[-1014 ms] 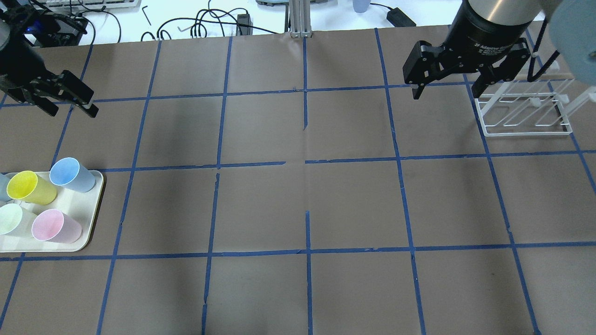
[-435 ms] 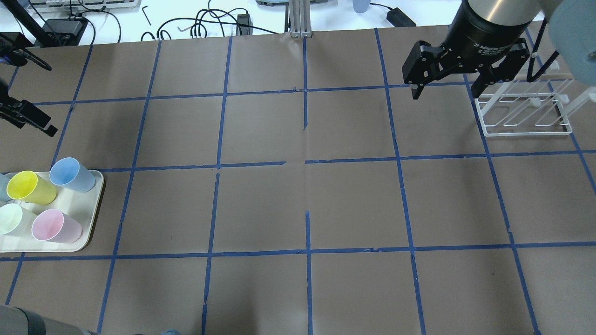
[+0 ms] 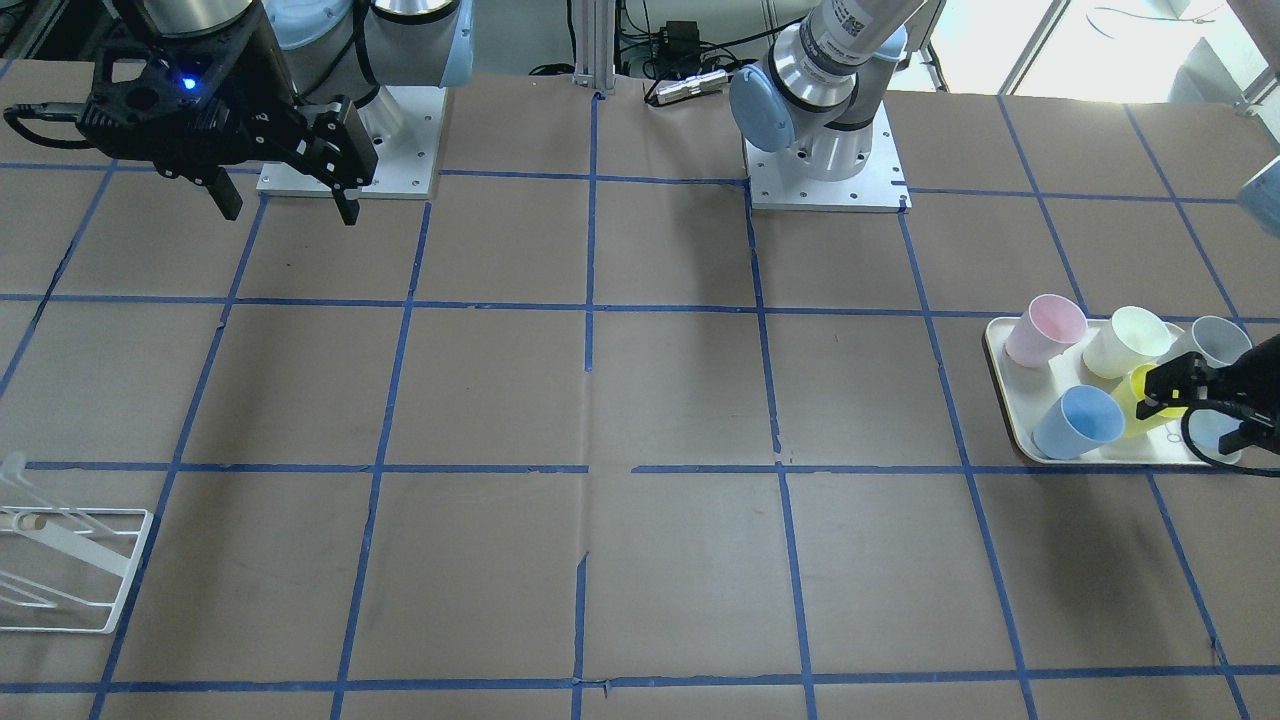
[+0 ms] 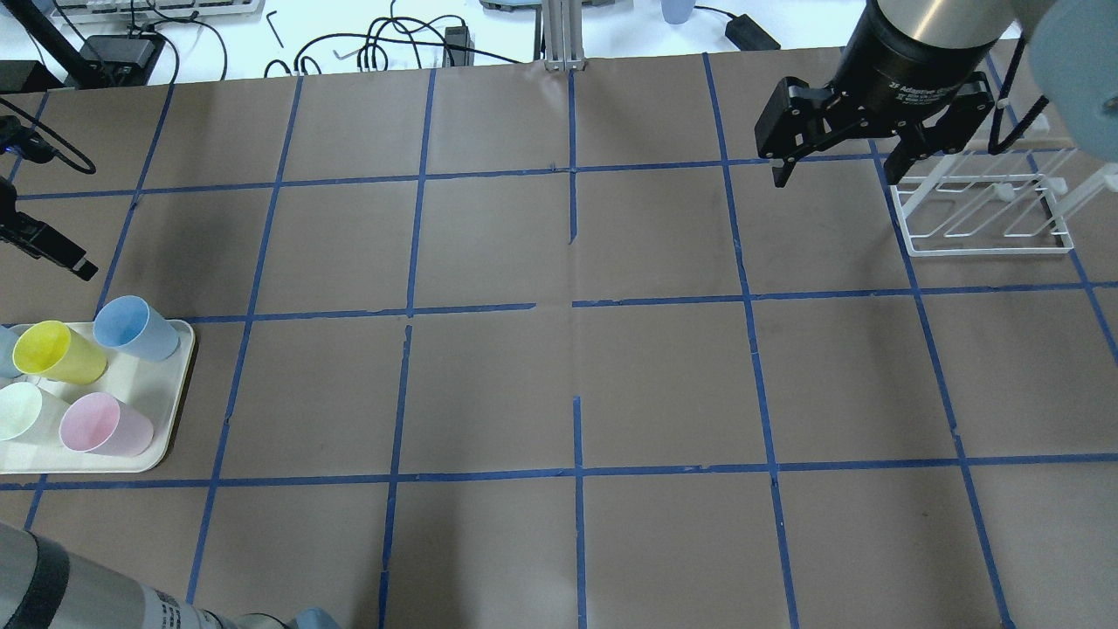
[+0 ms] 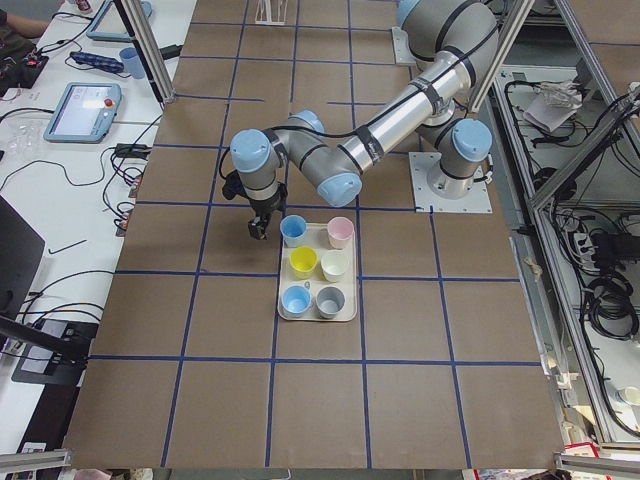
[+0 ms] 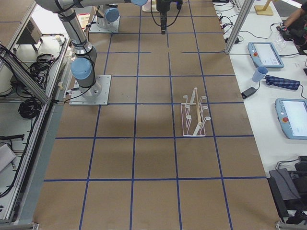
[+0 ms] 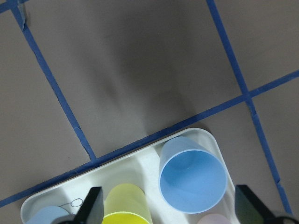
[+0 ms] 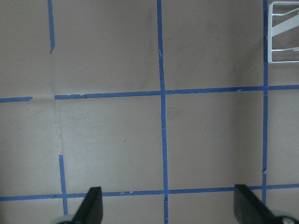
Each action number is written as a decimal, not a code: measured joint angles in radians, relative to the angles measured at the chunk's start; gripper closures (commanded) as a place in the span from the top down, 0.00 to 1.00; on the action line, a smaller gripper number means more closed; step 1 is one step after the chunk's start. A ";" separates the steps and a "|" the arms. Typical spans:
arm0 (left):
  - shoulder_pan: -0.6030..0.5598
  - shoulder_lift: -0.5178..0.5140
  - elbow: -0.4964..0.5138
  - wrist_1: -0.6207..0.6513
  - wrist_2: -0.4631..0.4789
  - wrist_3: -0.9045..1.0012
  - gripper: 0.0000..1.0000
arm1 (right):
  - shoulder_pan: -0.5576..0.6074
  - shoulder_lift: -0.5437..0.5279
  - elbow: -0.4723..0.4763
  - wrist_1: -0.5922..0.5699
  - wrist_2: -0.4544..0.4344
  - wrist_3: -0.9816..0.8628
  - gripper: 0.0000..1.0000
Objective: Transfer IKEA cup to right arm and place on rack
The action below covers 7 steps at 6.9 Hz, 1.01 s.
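The IKEA cup [image 4: 135, 328], a pale sky-blue tumbler, stands open end up at the far right corner of a white tray [image 4: 170, 411]. It also shows in the front view [image 3: 1078, 421] and the left wrist view [image 7: 193, 175]. My left gripper [image 3: 1200, 410] is open and empty and hovers above the tray, not touching any cup. In its wrist view the cup lies below, between the two fingers. My right gripper [image 4: 838, 175] is open and empty, high above the table, just left of the white wire rack [image 4: 987, 210].
The tray also holds a yellow cup [image 4: 52, 349], a pink cup [image 4: 100, 424], a pale-green cup [image 4: 22, 411], a grey cup [image 3: 1215, 340] and a greyer-blue cup [image 7: 44, 215]. The left arm's forearm [image 4: 79, 594] enters at the bottom left. Cables lie beyond the table's far edge.
My left gripper has moved left and nearer, from the far left square to above the tray. The left forearm has come into the bottom left. The right gripper has barely moved.
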 measured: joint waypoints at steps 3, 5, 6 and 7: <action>0.010 -0.048 -0.034 0.059 0.002 0.057 1.00 | 0.000 0.000 0.001 0.000 0.000 0.000 1.00; 0.009 -0.054 -0.063 0.070 0.002 0.061 0.99 | 0.000 0.000 0.002 0.000 -0.001 0.000 1.00; 0.010 -0.057 -0.079 0.079 0.002 0.069 0.98 | 0.000 0.000 0.002 0.000 -0.001 0.000 1.00; 0.012 -0.058 -0.100 0.103 0.001 0.083 0.98 | 0.000 0.000 0.002 0.000 -0.002 0.000 1.00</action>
